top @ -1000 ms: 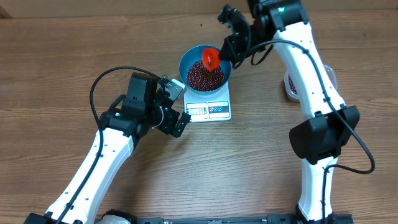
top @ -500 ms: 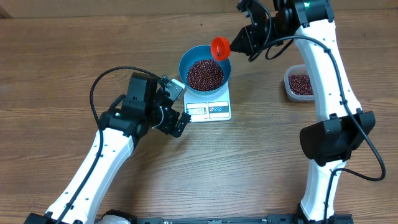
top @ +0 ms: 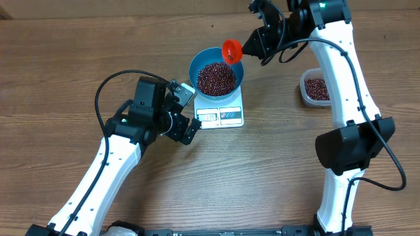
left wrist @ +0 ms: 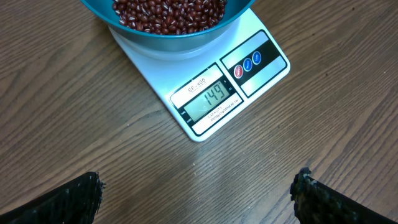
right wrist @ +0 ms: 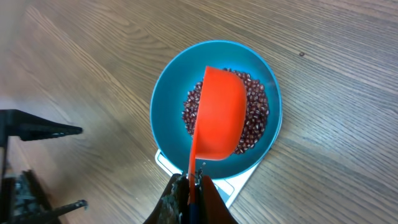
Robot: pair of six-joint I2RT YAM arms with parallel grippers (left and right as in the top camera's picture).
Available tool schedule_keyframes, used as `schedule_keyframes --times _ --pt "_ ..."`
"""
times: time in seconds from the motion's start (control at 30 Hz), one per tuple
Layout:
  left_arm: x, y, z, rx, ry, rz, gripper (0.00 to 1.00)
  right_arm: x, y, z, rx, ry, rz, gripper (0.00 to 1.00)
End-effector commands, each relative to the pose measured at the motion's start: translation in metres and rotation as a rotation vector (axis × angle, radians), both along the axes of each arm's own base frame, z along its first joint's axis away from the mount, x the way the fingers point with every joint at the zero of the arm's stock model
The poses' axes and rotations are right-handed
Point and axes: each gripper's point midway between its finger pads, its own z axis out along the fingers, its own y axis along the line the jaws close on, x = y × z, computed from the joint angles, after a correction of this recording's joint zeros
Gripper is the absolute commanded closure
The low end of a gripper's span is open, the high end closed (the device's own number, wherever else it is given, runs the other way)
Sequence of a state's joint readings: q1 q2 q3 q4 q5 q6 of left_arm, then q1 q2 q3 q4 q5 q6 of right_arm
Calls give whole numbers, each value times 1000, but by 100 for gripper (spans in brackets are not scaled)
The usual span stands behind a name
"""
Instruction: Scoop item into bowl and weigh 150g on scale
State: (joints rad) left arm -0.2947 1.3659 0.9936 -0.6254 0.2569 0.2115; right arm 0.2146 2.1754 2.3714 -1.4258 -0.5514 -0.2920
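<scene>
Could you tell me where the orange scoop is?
Overhead, the right gripper holds the orange scoop above the blue bowl, at its far right rim.

The right gripper (right wrist: 191, 184) is recorded at the lower edge, its fingers closed on the thin handle of a red-orange scoop (right wrist: 219, 112). The scoop is held over the blue bowl (right wrist: 166, 106), and part of the beans (right wrist: 256, 118) is covered by it. Only its smooth outer side is presented, so its contents cannot be determined. A white corner of the scale (right wrist: 240, 182) is noted beneath the bowl, on the wooden table (right wrist: 329, 74).
</scene>
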Motion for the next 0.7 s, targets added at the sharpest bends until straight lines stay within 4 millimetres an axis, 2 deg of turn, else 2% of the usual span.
schedule_keyframes --times 0.0,0.37,0.67 --pt "0 0 -3 -3 12 7 0 -5 6 25 -68 -100 4 96" --pt "0 0 -3 -3 12 7 1 -6 15 8 -412 -221 -13 96" --pt "0 0 -3 -3 12 7 0 -5 21 10 -457 -266 10 96"
